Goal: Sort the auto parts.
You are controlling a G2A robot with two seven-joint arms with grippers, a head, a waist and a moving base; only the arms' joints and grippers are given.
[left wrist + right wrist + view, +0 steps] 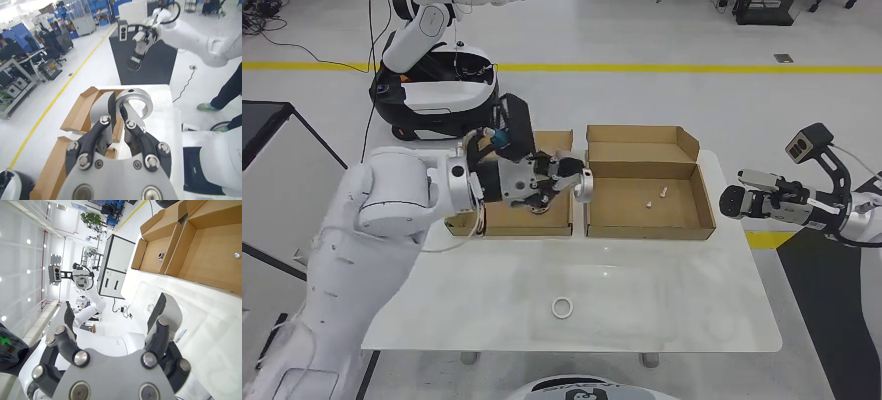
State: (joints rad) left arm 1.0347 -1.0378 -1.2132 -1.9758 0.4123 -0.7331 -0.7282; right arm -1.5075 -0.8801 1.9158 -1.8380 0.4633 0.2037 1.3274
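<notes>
Left end effector (117, 109) pinching wall of silver collar ring (139, 94): one finger inside bore, other outside. Ring held above inner wall of left cardboard box (552, 228), just beside right cardboard box (627, 205). Right end effector (115, 311) spread wide, holding nothing, off right edge of desk (662, 290). Flanged metal part (161, 255) lies in left cardboard box. Two small fasteners (663, 188) lie in right cardboard box. White ring (562, 307) on desk near front edge.

Ring: silver round metal collar (136, 95), smooth satin sheen, gripped by left gripper (116, 108).
Box: brown matt cardboard box (83, 109) just beside it.
</notes>
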